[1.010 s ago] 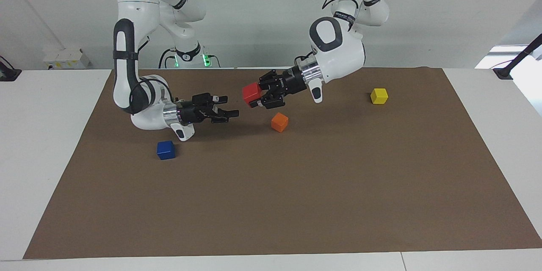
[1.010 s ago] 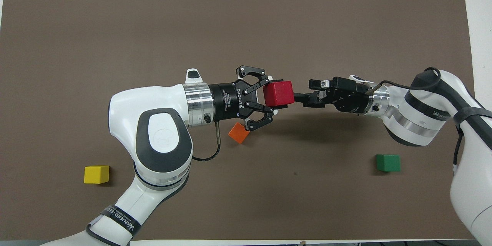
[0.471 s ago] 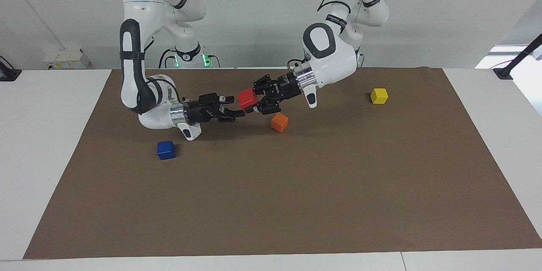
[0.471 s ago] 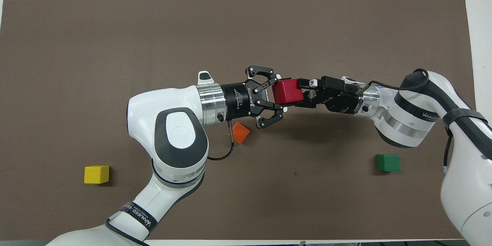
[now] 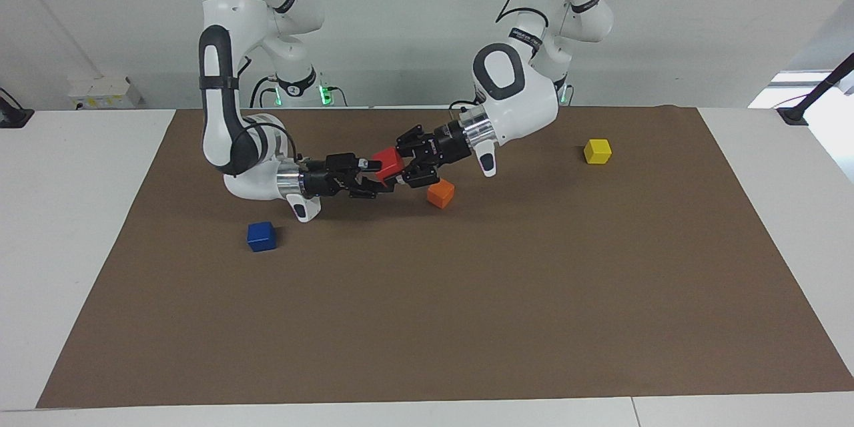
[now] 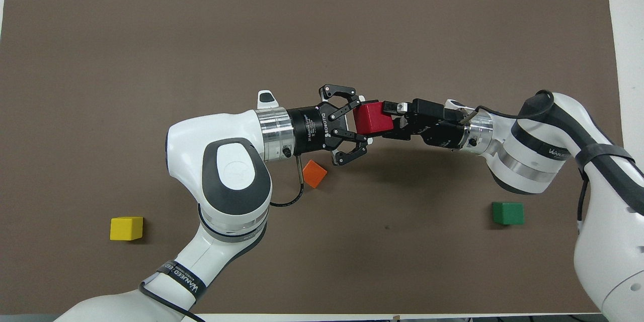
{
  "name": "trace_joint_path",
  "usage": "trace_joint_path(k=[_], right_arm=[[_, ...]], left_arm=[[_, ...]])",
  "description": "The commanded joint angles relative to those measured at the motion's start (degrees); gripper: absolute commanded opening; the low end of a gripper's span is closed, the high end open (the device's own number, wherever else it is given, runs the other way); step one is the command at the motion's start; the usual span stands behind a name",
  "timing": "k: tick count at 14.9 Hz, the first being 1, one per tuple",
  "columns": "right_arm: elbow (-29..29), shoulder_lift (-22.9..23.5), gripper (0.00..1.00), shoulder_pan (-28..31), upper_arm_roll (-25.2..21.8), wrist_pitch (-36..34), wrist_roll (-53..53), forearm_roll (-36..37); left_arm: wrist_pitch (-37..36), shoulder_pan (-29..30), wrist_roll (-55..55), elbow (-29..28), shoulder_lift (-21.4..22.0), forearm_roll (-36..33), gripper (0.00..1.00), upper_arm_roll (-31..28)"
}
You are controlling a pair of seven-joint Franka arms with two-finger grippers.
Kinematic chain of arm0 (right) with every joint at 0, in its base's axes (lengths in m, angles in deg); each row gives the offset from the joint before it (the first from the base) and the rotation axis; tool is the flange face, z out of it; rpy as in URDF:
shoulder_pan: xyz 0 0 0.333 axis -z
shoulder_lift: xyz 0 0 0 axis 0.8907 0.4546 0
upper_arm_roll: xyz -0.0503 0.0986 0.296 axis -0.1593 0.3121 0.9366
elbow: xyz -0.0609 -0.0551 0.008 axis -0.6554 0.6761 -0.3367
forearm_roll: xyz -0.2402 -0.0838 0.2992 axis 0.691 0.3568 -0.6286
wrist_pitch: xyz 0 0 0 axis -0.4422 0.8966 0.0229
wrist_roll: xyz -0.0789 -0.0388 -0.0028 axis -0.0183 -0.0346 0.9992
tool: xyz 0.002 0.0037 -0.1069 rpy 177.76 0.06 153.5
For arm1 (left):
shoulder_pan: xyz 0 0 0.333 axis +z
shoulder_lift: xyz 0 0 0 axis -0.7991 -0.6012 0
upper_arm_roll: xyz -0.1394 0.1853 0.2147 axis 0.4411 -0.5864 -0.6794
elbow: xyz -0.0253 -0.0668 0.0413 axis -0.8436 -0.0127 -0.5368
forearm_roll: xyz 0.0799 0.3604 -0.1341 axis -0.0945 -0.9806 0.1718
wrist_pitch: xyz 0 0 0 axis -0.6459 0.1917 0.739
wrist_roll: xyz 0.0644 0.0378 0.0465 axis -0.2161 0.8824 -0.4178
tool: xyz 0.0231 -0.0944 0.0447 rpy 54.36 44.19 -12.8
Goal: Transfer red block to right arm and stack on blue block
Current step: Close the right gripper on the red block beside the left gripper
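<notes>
- The table [image 5: 80, 227] carried a brown mat [image 5: 467, 320] that covered most of its top, with white margins showing at both ends.
- The left arm [image 6: 221, 171] reached in low over the middle of the mat, its wrist turned toward the right arm's end of the table.
- The right arm [image 6: 543, 151] reached in low from its own end, its wrist pointing back at the left arm, so the two met over the mat's centre.
- The left gripper [image 6: 358, 126] pinched the red block [image 6: 372, 116] between its fingertips, holding it in the air above the mat; its outer links splayed out to the sides.
- The right gripper [image 6: 388, 122] had its fingers spread as wide as they go, one on each side of the red block; I could not tell whether they touched it.
- The green block [image 6: 508, 213] lay on the mat near the robots' edge, toward the right arm's end; only the overhead view showed it.
- The blue block [image 5: 261, 236] lay on the mat toward the right arm's end, well apart from the red block; the right arm hid it from overhead.
- The yellow block [image 5: 597, 151] sat near the robots' edge toward the left arm's end.
- The orange block [image 5: 440, 193] rested on the mat just below the left gripper.
</notes>
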Motion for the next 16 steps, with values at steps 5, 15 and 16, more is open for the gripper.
trace_joint_path(k=[5, 15, 16], right_arm=[[-1.60, -3.60, 1.00, 0.43, 0.08, 0.39, 0.86, -1.02], [-1.78, -4.57, 1.00, 3.24, -0.36, 1.27, 7.10, 4.33], [-1.78, -4.57, 1.00, 3.24, -0.27, 1.27, 7.19, 4.34]], left_arm=[[-1.72, 0.04, -1.18, 1.41, -1.06, 0.90, 0.00, -0.15], [-1.64, 0.04, -1.27, 1.33, -1.15, 0.90, 0.00, -0.15], [-1.64, 0.04, -1.27, 1.33, -1.15, 0.90, 0.00, -0.15]])
